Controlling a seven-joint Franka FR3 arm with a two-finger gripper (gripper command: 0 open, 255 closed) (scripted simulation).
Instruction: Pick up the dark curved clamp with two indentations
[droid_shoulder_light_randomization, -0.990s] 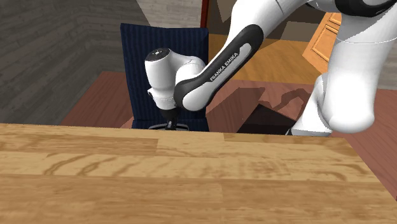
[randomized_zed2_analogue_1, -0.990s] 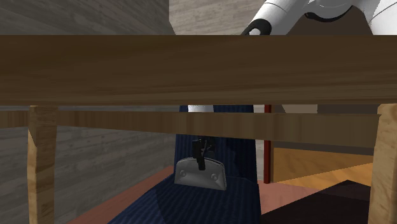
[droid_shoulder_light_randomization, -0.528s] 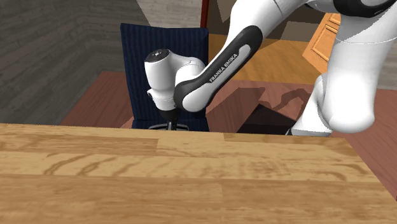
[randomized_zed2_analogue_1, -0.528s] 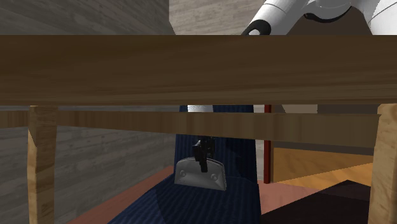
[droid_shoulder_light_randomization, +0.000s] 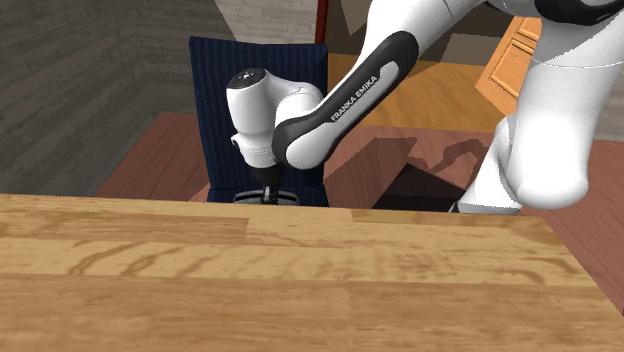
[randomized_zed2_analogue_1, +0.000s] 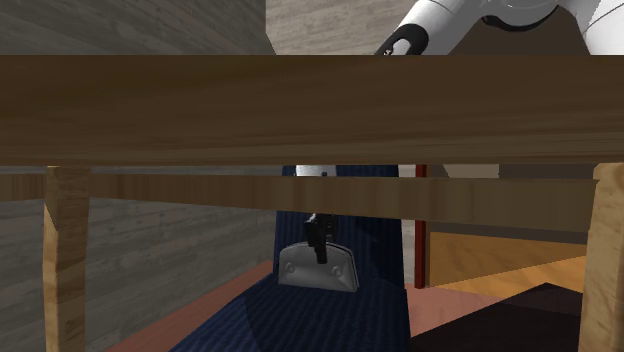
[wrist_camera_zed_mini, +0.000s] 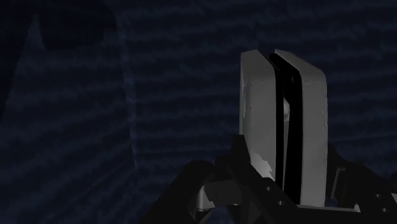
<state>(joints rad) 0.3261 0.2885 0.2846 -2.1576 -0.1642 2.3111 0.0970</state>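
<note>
Beyond wooden table's (droid_shoulder_light_randomization: 300, 270) far edge, over navy chair (droid_shoulder_light_randomization: 255, 70): clamp (randomized_zed2_analogue_1: 318, 270) pinched at upper edge by black gripper (randomized_zed2_analogue_1: 318, 250), fingers closed tight on it. Rendered grey rather than dark. Seen from second exterior view: flat slab, rounded upper corners, widening toward base, two small dark dimples on face. Seen from wrist view: two pale grey plates, narrow black slot between. Hangs in front of chair back, low near seat; contact with seat unclear.
</note>
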